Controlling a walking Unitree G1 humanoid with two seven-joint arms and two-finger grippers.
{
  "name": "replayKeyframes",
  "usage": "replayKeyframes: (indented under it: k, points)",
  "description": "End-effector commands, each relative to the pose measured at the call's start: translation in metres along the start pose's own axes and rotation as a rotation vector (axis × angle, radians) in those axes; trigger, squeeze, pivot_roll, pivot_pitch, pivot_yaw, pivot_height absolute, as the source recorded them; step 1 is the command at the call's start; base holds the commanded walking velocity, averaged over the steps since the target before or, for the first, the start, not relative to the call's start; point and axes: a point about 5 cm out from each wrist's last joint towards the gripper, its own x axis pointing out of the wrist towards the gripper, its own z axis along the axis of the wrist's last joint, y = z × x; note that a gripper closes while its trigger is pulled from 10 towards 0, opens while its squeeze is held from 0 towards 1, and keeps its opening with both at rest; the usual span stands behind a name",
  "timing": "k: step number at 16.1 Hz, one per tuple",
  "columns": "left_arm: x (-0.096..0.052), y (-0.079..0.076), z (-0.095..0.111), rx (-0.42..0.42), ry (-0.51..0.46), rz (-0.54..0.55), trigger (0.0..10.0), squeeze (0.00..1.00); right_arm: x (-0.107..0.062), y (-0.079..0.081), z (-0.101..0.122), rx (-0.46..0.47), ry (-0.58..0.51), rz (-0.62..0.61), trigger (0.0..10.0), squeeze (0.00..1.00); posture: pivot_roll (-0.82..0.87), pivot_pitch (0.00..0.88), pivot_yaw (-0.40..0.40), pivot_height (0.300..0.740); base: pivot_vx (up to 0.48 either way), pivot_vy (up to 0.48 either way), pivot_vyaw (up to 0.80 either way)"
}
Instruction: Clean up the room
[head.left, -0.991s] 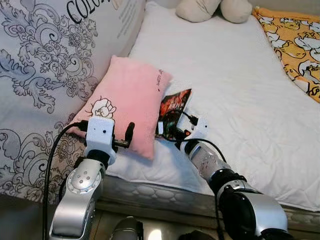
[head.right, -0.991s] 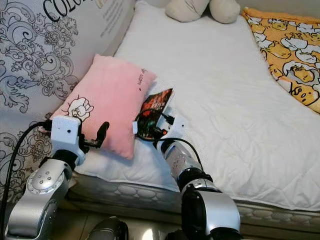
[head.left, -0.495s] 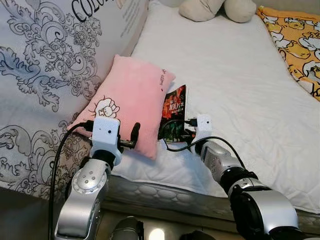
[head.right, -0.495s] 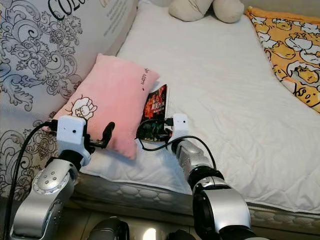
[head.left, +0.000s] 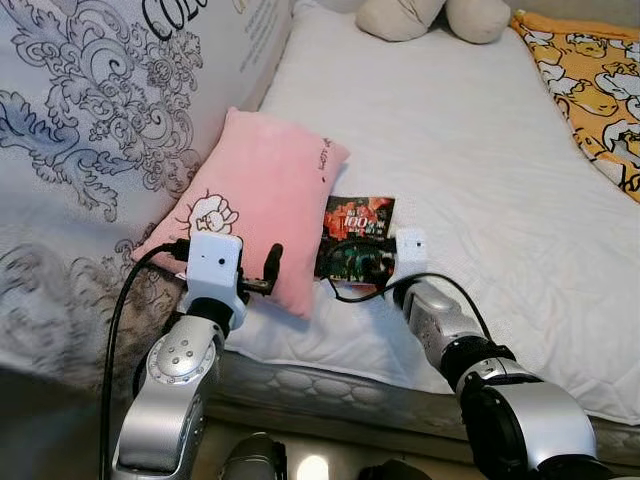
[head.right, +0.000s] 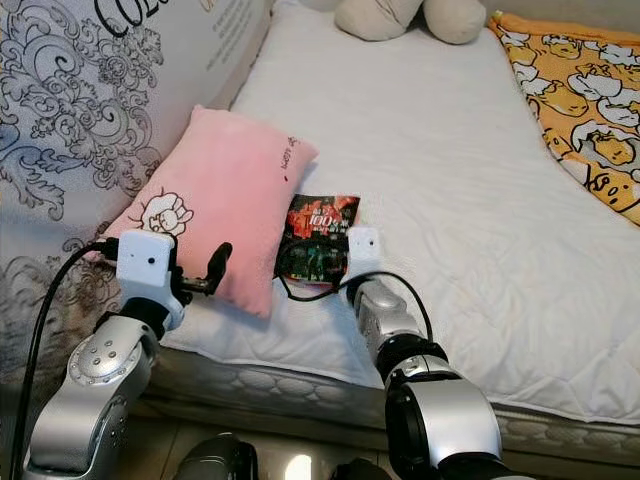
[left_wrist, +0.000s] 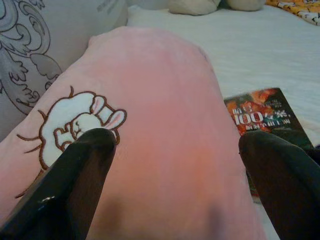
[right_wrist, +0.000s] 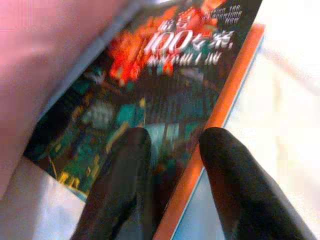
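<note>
A book (head.left: 358, 235) is seen lying flat on the white mattress (head.left: 480, 170), its left edge against a pink pillow (head.left: 255, 200). Its near end is below the right gripper (right_wrist: 172, 187), 1 finger over the cover and 1 at the orange edge. The left gripper (left_wrist: 175, 185) is held wide open at the pillow's near end. A plush toy (head.left: 430, 18) lies at the far end.

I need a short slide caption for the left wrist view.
Left tool open before the pink pillow, book beside it.
</note>
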Motion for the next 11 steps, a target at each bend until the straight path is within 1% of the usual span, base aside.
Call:
replayKeyframes:
  k: [1, 4, 5, 7, 8, 9, 10, 11]
  points:
    - [0.002, -0.002, -0.002, -0.002, 0.006, -0.005, 10.0, 0.0, 0.001, -0.001, 0.019, -0.076, -0.078, -0.002, 10.0, 1.0, 0.18, 0.109, -0.031, 0.719, 0.0, 0.0, 0.0]
    - [0.004, -0.003, -0.001, -0.008, 0.001, -0.008, 10.0, 0.0, 0.0, -0.006, 0.035, -0.172, -0.154, -0.018, 10.0, 1.0, 0.17, 0.104, -0.03, 0.719, 0.0, 0.0, 0.0]
    - [0.008, -0.005, 0.0, -0.014, -0.006, -0.014, 10.0, 0.0, -0.002, -0.013, 0.047, -0.264, -0.215, -0.05, 10.0, 1.0, 0.16, 0.085, -0.033, 0.719, 0.0, 0.0, 0.0]
    - [0.014, -0.008, 0.002, -0.02, -0.02, -0.024, 10.0, 0.0, -0.008, -0.022, 0.061, -0.347, -0.309, -0.107, 10.0, 1.0, 0.13, 0.047, -0.04, 0.719, 0.0, 0.0, 0.0]
    - [0.017, -0.009, 0.002, -0.022, -0.026, -0.028, 10.0, 0.0, -0.01, -0.025, 0.065, -0.368, -0.341, -0.128, 10.0, 1.0, 0.13, 0.047, -0.04, 0.719, 0.0, 0.0, 0.0]
    - [0.02, -0.01, 0.002, -0.029, -0.031, -0.031, 10.0, 0.0, -0.015, -0.029, 0.067, -0.384, -0.384, -0.176, 10.0, 1.0, 0.11, 0.007, -0.045, 0.719, 0.0, 0.0, 0.0]
    - [0.023, -0.01, 0.002, -0.036, -0.034, -0.031, 10.0, 0.0, -0.021, -0.032, 0.067, -0.393, -0.42, -0.21, 10.0, 1.0, 0.11, 0.001, -0.046, 0.719, 0.0, 0.0, 0.0]
    - [0.029, -0.007, 0.001, -0.064, -0.038, -0.02, 10.0, 0.0, -0.037, -0.035, 0.061, -0.392, -0.506, -0.271, 10.0, 0.0, 0.09, 0.0, -0.053, 0.719, 0.0, 0.0, 0.0]
